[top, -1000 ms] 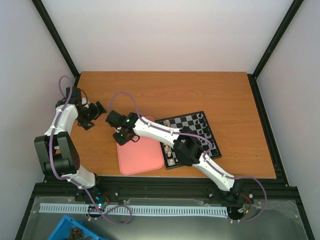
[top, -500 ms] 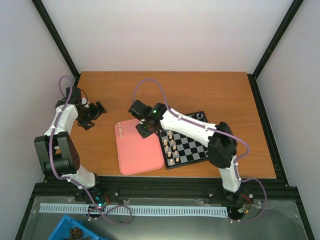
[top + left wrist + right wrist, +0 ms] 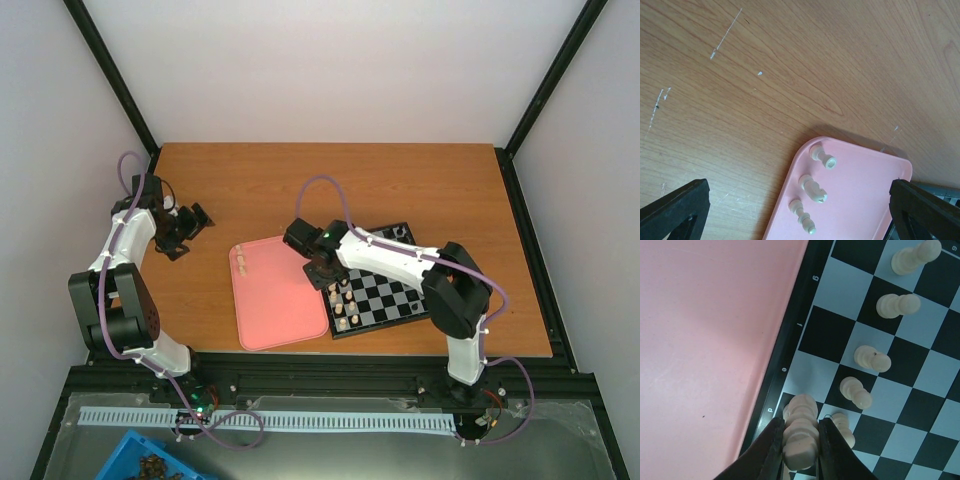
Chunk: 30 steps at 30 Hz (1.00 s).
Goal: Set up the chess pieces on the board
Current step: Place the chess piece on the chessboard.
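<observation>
The black-and-white board [image 3: 385, 290] lies right of the pink tray [image 3: 275, 300]. My right gripper [image 3: 322, 272] is shut on a cream chess piece [image 3: 801, 432], held upright over the board's left edge column [image 3: 790, 371]. Several cream pawns [image 3: 873, 359] stand on the squares beside it, and more cream pieces [image 3: 344, 308] stand along the board's left side. Three cream pieces [image 3: 812, 188] stand upright near the tray's far left corner [image 3: 805, 150]. My left gripper [image 3: 188, 232] is open and empty over the bare table, left of the tray; its fingertips [image 3: 675, 207] frame the tray corner.
Dark pieces [image 3: 404, 236] stand at the board's far right side. The orange-brown table [image 3: 400, 180] ends at black rails on the near and right sides. A blue bin [image 3: 150, 462] sits below the near edge, off the table.
My right gripper has moved right from the tray to the board's left edge, carrying a cream piece. The left arm has not moved.
</observation>
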Motion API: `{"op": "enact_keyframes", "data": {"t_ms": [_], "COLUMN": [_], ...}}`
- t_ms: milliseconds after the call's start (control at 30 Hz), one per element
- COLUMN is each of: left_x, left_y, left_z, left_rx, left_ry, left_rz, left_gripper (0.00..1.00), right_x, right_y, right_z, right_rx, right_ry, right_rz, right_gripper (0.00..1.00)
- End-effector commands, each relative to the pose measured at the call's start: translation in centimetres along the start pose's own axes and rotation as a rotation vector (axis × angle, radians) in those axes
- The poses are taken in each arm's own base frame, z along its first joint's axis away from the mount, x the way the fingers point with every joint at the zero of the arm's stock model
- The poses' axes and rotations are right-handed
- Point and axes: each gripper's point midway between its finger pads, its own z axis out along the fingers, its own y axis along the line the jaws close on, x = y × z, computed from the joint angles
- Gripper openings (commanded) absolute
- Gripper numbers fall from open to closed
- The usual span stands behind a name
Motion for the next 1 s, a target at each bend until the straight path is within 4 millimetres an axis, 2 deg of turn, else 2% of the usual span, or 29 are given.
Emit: {"op": "enact_keyframes", "data": {"t_ms": [0,167,400,967], "left_x": [-0.3,-0.2,-0.2,-0.3], "left_y": [-0.2,-0.2,-0.2,-0.3], "left_z": [-0.3,-0.4,-0.4,-0.2], "left_rx": [0.013,0.014,0.014,0.019], "left_ry": [-0.02,-0.019,-0.019,-0.014], "left_rz": [0.022,0.024,0.024,0.019], "left_gripper": [1.0,1.0,1.0,1.0], "right_x": [-0.9,-1.4,-2.4,-2.9], "right_y": [-1.0,-1.1,-0.4,-0.3], "right_z": [-0.6,-0.2,-1.0,1.5], "right_rx": [0.01,0.008,-0.024,0.026], "right_ry": [-0.054,-0.057,-0.08,-0.022], "right_rz": [0.046,0.049,0.038,0.027], "right_gripper": [0.07,0.07,0.07,0.07]}}
